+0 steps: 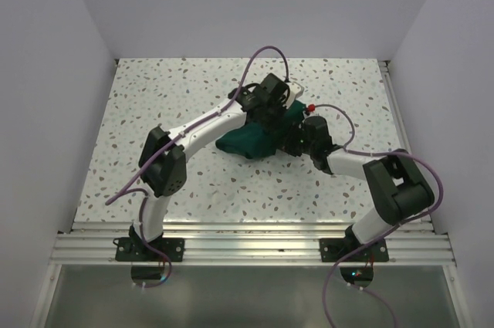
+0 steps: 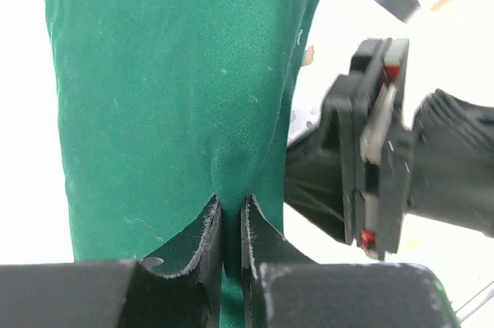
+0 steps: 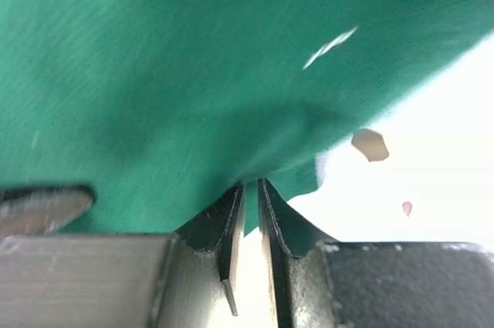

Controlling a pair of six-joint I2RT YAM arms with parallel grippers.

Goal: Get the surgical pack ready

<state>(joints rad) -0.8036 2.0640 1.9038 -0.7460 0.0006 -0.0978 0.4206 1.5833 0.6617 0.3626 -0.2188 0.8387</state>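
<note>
The surgical pack shows as a dark green cloth bundle [image 1: 245,145] lying mid-table. My left gripper [image 1: 272,116] comes down on its far side, and in the left wrist view the gripper [image 2: 231,203] is shut on a pinched fold of the green cloth [image 2: 170,96]. My right gripper [image 1: 293,141] meets the bundle from the right. Seen from the right wrist, this gripper [image 3: 251,184] is shut on nothing, with the cloth [image 3: 193,58] behind its fingers. The right gripper's black body [image 2: 378,150] hangs close beside the cloth. Whatever lies inside the bundle is hidden.
The speckled tabletop [image 1: 177,89] is boxed in by white walls at the left, back and right. An aluminium rail [image 1: 255,247] runs along the near edge with both arm bases on it. Purple cables [image 1: 258,58] loop above the arms. A small red part [image 1: 311,106] sits by the right wrist.
</note>
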